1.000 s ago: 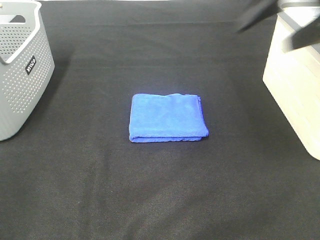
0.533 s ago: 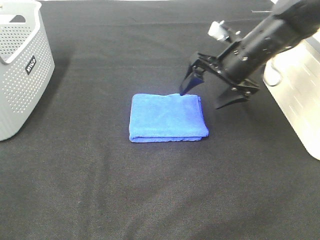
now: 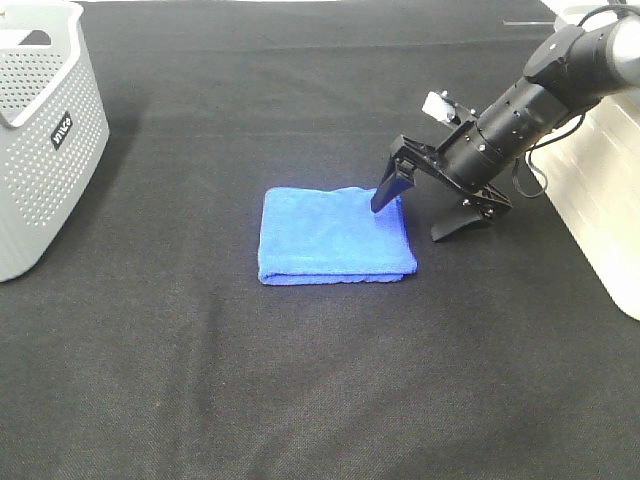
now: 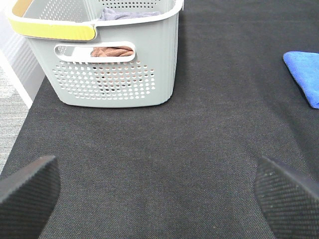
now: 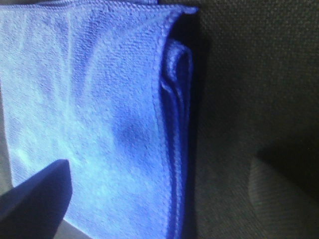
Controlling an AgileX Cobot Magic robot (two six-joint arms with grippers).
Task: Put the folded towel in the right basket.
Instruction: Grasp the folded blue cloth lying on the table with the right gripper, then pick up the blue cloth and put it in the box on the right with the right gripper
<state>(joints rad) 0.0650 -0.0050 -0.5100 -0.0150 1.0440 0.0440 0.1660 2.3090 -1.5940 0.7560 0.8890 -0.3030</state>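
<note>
The folded blue towel (image 3: 335,235) lies flat on the black table, near the middle. My right gripper (image 3: 420,207) is open and low at the towel's right edge. One finger (image 3: 388,190) rests over the towel's right rear corner. The other finger (image 3: 455,222) stands on the cloth to the right of the towel. In the right wrist view the towel (image 5: 89,114) fills the left side, with its folded edge between my fingertips (image 5: 35,199). The right basket (image 3: 590,200) is cream and stands at the right edge. My left gripper (image 4: 157,199) is open and empty, out of the exterior high view.
A grey perforated basket (image 3: 40,140) stands at the far left. In the left wrist view it (image 4: 109,74) has a yellow handle and holds some cloth. A corner of the towel (image 4: 304,69) shows at that view's edge. Black cloth (image 3: 300,380) covers the table.
My right arm came in from the upper right and dropped down, open, to the towel's right edge. The towel has not moved.
</note>
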